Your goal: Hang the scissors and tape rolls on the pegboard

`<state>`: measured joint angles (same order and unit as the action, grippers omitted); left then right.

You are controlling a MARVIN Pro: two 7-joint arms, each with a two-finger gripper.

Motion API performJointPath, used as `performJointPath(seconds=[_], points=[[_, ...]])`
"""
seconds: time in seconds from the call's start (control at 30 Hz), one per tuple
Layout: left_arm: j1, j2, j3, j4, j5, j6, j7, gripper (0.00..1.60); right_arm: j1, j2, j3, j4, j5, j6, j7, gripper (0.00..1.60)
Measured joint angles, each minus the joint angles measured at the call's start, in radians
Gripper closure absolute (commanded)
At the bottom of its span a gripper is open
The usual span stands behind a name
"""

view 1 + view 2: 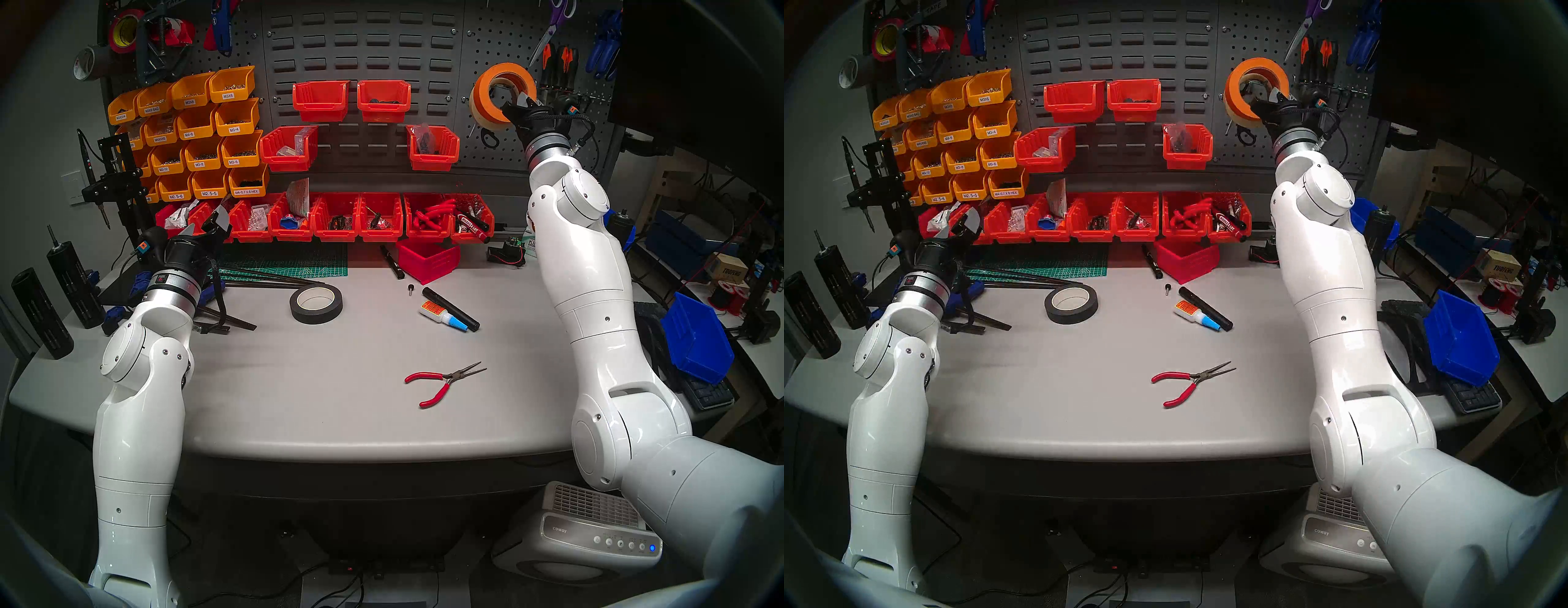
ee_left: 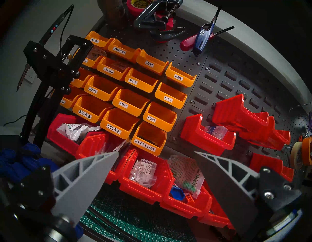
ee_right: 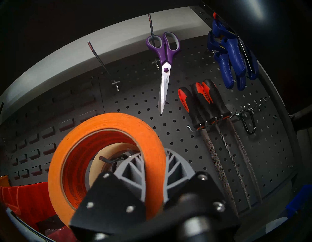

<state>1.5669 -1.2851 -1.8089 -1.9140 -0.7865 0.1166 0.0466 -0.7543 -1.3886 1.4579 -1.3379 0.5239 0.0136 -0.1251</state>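
Observation:
My right gripper (image 1: 519, 102) is shut on the rim of the wide orange tape roll (image 1: 481, 91) and holds it up against the dark pegboard (image 1: 488, 42). In the right wrist view the orange roll (image 3: 104, 121) sits between my fingers (image 3: 133, 164), and a wire hook (image 3: 109, 159) shows through its core. The cream tape roll (image 1: 488, 121) hangs just behind it on that hook (image 3: 96, 167). The black loop handles of the small scissors (image 1: 490, 138) hang on the pegboard below the rolls. My left gripper (image 1: 208, 225) is open and empty above the table's back left (image 2: 156, 152).
Purple scissors (image 3: 166, 55), black-and-orange files (image 3: 199, 101) and blue clamps (image 3: 231, 62) hang on the pegboard right of the roll. On the table lie a black tape roll (image 1: 316, 303), a glue bottle (image 1: 441, 316) and red pliers (image 1: 441, 382). Red bins (image 1: 339, 220) line the back.

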Motion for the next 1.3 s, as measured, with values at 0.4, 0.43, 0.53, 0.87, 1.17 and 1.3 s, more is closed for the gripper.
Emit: performJointPath(seconds=[0.4, 0.43, 0.53, 0.87, 1.17, 1.3], points=[[-0.010, 0.002, 0.007, 0.008, 0.006, 0.000, 0.001, 0.00, 0.007, -0.008, -0.011, 0.032, -0.008, -0.001, 0.000, 1.60], [-0.011, 0.002, 0.007, 0.008, 0.007, 0.000, 0.001, 0.00, 0.010, -0.009, -0.013, 0.036, -0.009, -0.001, -0.001, 1.60], [-0.012, 0.002, 0.007, 0.010, 0.009, 0.000, 0.002, 0.00, 0.019, -0.013, -0.018, 0.047, -0.013, -0.002, -0.003, 1.60], [-0.016, 0.002, 0.007, 0.020, 0.014, 0.000, 0.004, 0.00, 0.052, -0.029, -0.031, 0.087, -0.030, -0.014, -0.019, 1.60], [-0.019, 0.002, 0.006, 0.026, 0.016, 0.000, 0.004, 0.00, 0.069, -0.038, -0.039, 0.109, -0.049, -0.022, -0.048, 1.60], [-0.021, 0.002, 0.006, 0.028, 0.018, -0.001, 0.005, 0.00, 0.073, -0.042, -0.043, 0.117, -0.057, -0.023, -0.066, 1.60]])
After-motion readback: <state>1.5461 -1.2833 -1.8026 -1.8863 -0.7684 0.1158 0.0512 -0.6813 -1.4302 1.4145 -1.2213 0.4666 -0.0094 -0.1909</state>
